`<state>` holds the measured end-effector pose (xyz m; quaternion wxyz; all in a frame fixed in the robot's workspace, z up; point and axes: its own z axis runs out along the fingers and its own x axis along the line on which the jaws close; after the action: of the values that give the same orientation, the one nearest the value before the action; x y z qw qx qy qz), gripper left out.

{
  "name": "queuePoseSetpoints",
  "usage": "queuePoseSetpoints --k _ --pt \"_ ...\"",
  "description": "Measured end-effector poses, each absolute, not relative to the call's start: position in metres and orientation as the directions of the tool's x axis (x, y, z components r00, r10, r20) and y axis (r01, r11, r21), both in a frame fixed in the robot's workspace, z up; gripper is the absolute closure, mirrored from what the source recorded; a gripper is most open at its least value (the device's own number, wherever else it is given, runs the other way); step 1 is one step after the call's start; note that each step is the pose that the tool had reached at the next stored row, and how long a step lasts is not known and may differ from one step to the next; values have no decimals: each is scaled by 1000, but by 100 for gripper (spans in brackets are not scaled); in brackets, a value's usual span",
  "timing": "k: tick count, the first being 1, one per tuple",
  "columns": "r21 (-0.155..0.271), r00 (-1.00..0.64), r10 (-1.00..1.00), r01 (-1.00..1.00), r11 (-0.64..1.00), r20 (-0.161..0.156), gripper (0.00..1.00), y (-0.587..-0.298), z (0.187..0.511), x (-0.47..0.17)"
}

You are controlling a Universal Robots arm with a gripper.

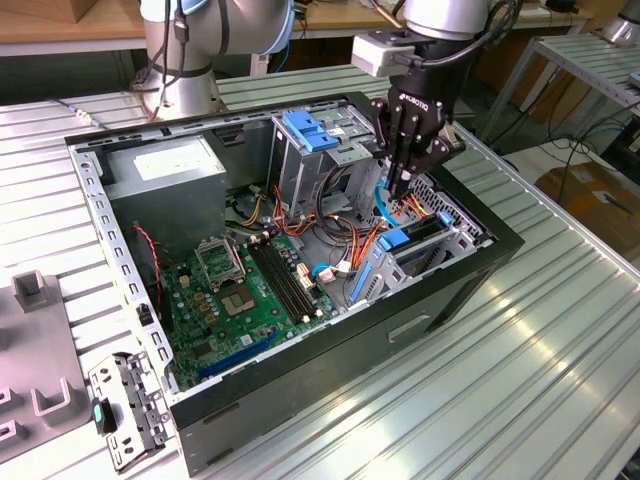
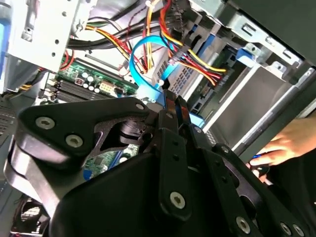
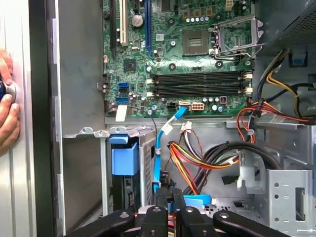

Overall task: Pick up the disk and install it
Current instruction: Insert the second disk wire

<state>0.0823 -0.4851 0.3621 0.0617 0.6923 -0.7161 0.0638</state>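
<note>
Pincer (image 1: 400,190): lowered into the open computer case (image 1: 400,320), hanging at 12 o'clock of the disk (image 1: 418,236) and just above it. State: closed, cannot tell whether pinching anything; a thin blue cable (image 1: 381,205) runs right beside its tip.

Disk: black slab in a bright blue carrier, lying in the metal drive cage (image 1: 466,236) at about 3 o'clock of the case interior in the exterior view. It appears to be in the cage already, tilted rather than flat. Whether it is fully home cannot be told.

Long axis: runs roughly along the 8-to-2 o'clock line in the exterior view, with the blue end toward 8 o'clock, facing the case interior.

Step in hand, by judgement: the install stage, not the pick-up, since the disk is off the table (image 1: 500,400) and inside its bay. What remains may be to plug in the blue cable beside the pincer's tip.

Surroundings, outward:
- Orange and red wiring (image 1: 350,235), at 9 o'clock of the disk, close by.
- Lighter blue latch (image 1: 312,130), at 11 o'clock, atop another cage.
- Motherboard (image 1: 250,290), at 8 o'clock, well apart.
- Grey box with a white label (image 1: 165,170), at 10 o'clock, in the far corner.
- A person's hand (image 3: 6,103), in the first wrist view, outside the case wall.
</note>
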Motion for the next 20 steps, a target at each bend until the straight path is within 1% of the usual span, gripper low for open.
queuePoseSetpoints --k 8,11,13,16,20 --pt "-7 -34 -984 -999 33 177 84 -508 360 82" --pt "-11 -35 -985 -999 33 171 84 -512 360 82" --pt "-22 -37 -986 -999 33 165 84 -515 360 82" --pt "-51 -41 -986 -998 33 160 84 -517 359 81" --pt "-68 -43 -988 -997 34 148 84 -522 358 80"
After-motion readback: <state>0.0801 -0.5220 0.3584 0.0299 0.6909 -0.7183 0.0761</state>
